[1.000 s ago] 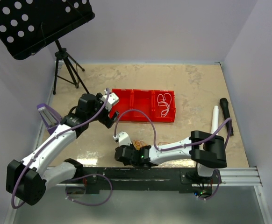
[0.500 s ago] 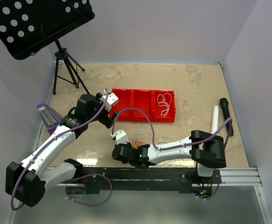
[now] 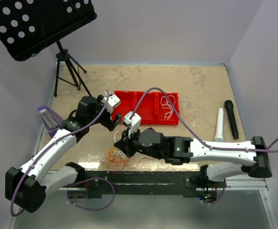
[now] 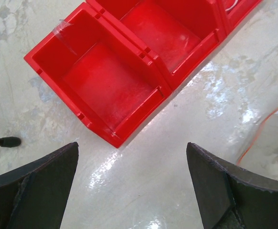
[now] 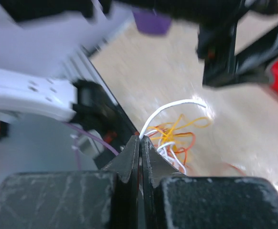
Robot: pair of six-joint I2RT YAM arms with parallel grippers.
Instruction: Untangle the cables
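Note:
The cables (image 3: 115, 158) hang from my right gripper in a loose orange, white and red tangle near the table's front edge. My right gripper (image 3: 121, 144) hangs just above and behind them. In the right wrist view its jaws (image 5: 140, 138) are shut on a white cable (image 5: 177, 106) that arcs up out of the tangle (image 5: 177, 138). Another white cable (image 3: 167, 107) lies coiled in the right compartment of the red tray (image 3: 138, 119). My left gripper (image 3: 111, 123) is open over bare table beside the tray's left end (image 4: 115, 81), with nothing between its fingers (image 4: 132, 145). An orange strand (image 4: 263, 129) shows at its right.
A black perforated music stand on a tripod (image 3: 65, 67) stands at the back left. A white cylinder (image 3: 219, 125) and a black microphone (image 3: 230, 119) lie at the right. A purple-edged object (image 3: 48, 117) sits at the left table edge.
My right gripper has shut on the white cable and the arm has risen and stretched out leftward. The tangle now hangs further left, near the front edge. The left arm has barely moved.

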